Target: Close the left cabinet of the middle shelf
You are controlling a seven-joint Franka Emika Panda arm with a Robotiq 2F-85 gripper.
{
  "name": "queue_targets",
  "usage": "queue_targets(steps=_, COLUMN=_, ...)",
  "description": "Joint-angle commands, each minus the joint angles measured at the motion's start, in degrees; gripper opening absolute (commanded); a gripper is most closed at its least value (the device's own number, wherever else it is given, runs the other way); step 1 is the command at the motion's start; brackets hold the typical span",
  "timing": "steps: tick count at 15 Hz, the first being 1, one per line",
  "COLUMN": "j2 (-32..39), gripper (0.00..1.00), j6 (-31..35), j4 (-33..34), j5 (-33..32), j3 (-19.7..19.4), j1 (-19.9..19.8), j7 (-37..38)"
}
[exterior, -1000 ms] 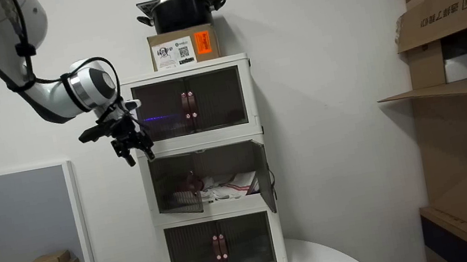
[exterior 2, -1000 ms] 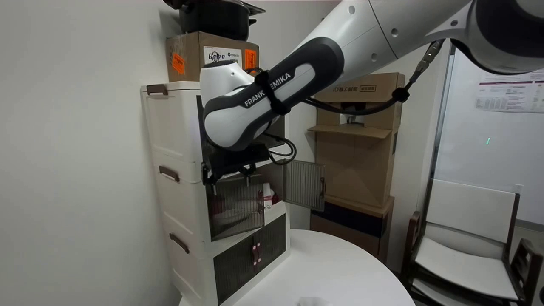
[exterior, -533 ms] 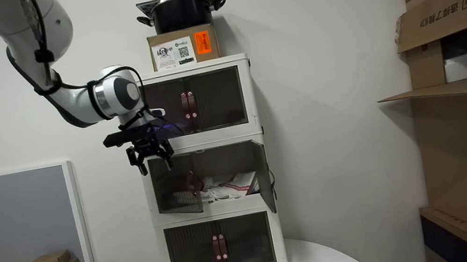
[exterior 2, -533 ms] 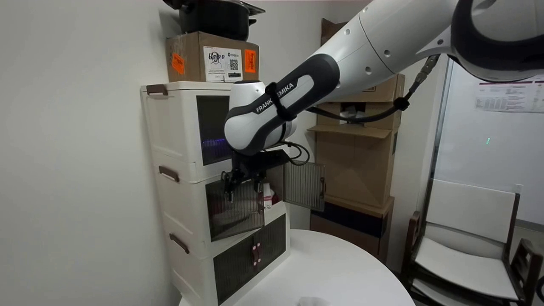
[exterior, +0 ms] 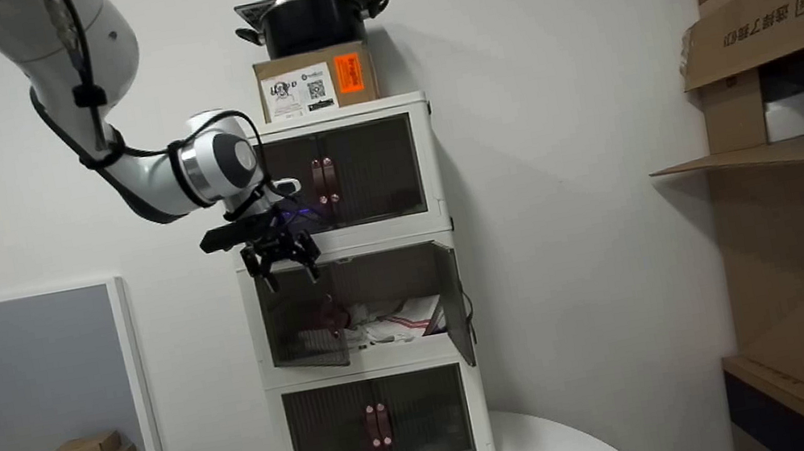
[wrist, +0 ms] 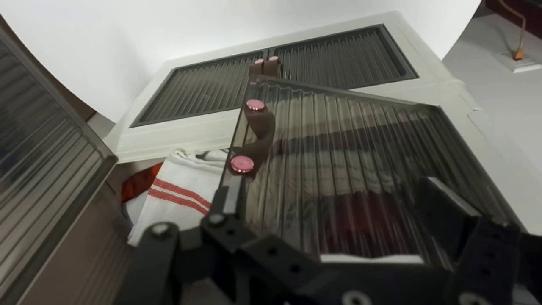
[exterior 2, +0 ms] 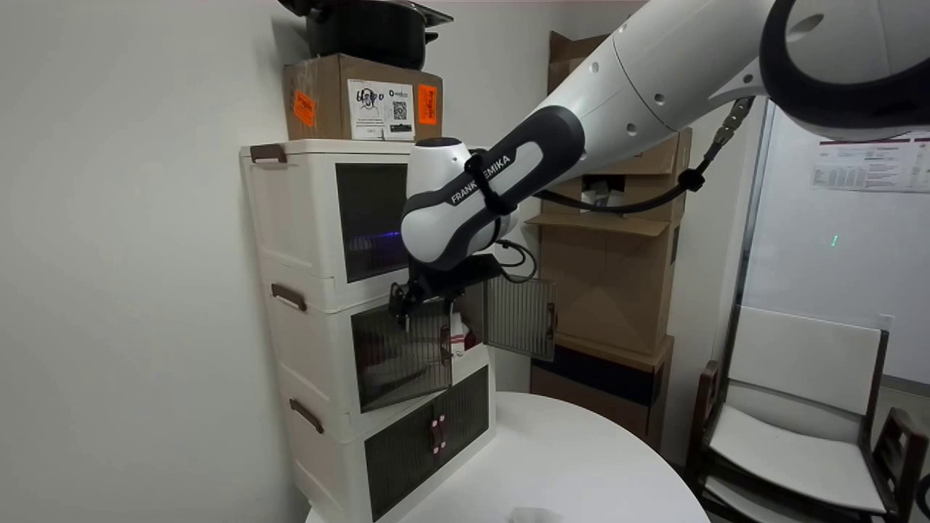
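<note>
The left cabinet door (exterior: 306,335) of the middle shelf (exterior: 391,356) is a dark, ribbed see-through panel, standing partly open. It also shows in an exterior view (exterior 2: 403,370) and in the wrist view (wrist: 322,127), with a brown handle (wrist: 264,127) with pink studs on its free edge. My gripper (exterior: 293,279) is open and empty, pointing down in front of the door's upper part. In the wrist view my gripper (wrist: 334,190) has its fingers spread across the door, the left finger (wrist: 232,195) near the handle. I cannot tell whether it touches the door.
The right door (exterior: 456,302) of the same tier stands wide open. A white cloth with red stripes (wrist: 178,190) lies inside. The lower doors (exterior: 378,425) and upper doors (exterior: 368,170) are shut. A box (exterior: 316,80) and black pot (exterior: 312,21) sit on top. The tower stands on a white table (exterior 2: 581,465).
My gripper has moved right across the front of the left door in both exterior views, dipping, then rising slightly. It stays open. The doors have not moved.
</note>
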Motion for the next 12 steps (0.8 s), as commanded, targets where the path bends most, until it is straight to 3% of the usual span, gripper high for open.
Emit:
queue_targets(steps=1, j2=1.6, gripper=1.0, j6=3.6, j4=1.1, j5=-2.0, j3=-2.3, j1=2.4, j7=6.4)
queue_targets(steps=5, j2=3.2, gripper=1.0, j6=7.4, j4=1.6, j5=-5.6, j3=-5.7, j1=4.9, j7=15.5)
queue_targets(steps=8, j2=4.0, gripper=1.0, j6=8.1, j4=2.3, j5=-17.9, j3=-11.6, j1=9.3, j7=27.1)
queue_targets(steps=12, j2=4.5, gripper=1.0, j6=8.1, j4=2.6, j5=-23.5, j3=-11.2, j1=9.2, j7=32.5)
